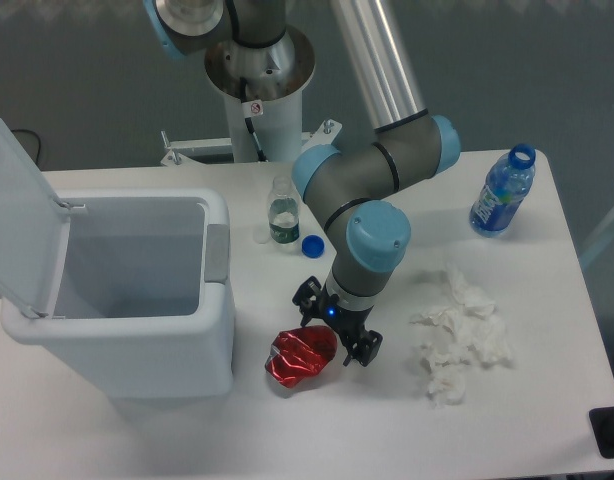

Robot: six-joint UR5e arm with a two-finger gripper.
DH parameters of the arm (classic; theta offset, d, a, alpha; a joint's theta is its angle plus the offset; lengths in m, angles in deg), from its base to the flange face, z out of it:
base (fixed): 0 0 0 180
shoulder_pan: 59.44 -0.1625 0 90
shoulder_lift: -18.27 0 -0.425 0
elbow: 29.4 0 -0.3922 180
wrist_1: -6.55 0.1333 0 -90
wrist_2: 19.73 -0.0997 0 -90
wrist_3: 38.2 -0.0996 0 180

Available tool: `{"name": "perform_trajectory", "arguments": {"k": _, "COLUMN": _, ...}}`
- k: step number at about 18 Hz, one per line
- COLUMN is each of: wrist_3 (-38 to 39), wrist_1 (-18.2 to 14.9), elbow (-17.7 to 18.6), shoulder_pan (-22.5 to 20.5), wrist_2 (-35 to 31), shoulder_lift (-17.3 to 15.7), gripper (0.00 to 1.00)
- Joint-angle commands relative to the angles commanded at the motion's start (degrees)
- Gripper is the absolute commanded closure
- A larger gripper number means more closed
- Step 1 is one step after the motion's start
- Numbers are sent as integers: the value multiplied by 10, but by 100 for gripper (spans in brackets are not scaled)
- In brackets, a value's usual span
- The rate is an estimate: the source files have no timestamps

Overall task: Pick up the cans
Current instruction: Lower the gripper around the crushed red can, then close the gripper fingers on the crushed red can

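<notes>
Crushed red can [301, 356] on table, just beside white bin [215, 330]; long axis slanted toward bin. Gripper [336, 329] poised at can's upper right end, fingers spread wide, holding nothing; can mostly left of fingers

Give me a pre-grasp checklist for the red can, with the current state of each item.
1. Crushed red can lies on the table, unobstructed: ok.
2. Gripper is at the can's upper right edge, not centred over it: not ok.
3. Jaws wide enough for the dented body: cannot tell.
4. Nothing held in the gripper: ok.
5. Bin stands close on the can's left, so finger clearance there: cannot tell.
6. Bin lid is up, bin ready to receive: ok.
</notes>
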Motion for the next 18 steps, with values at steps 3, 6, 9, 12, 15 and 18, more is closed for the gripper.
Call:
{"name": "perform_trajectory", "arguments": {"k": 3, "wrist_3": -1, "wrist_1": 0, "elbow": 1, "shoulder_pan": 5, "wrist_2": 0, "shoulder_lift": 2, "gripper": 0}}
{"name": "perform_trajectory", "arguments": {"k": 6, "wrist_3": -1, "wrist_1": -1, "elbow": 2, "shoulder_pan": 6, "wrist_2": 0, "shoulder_lift": 2, "gripper": 0}}
{"name": "perform_trajectory", "arguments": {"k": 9, "wrist_3": -5, "wrist_1": -1, "elbow": 3, "shoulder_pan": 8, "wrist_2": -3, "shoulder_lift": 2, "gripper": 0}}
{"name": "perform_trajectory", "arguments": {"k": 12, "wrist_3": -7, "wrist_1": -1, "elbow": 2, "shoulder_pan": 10, "wrist_2": -9, "shoulder_lift": 2, "gripper": 0}}
{"name": "perform_trajectory", "arguments": {"k": 15, "wrist_3": -9, "wrist_1": -1, "elbow": 3, "shoulder_pan": 10, "wrist_2": -10, "shoulder_lift": 2, "gripper": 0}}
{"name": "perform_trajectory", "arguments": {"k": 18, "wrist_3": -10, "wrist_1": -1, "elbow": 4, "shoulder_pan": 10, "wrist_2": -10, "shoulder_lift": 2, "gripper": 0}}
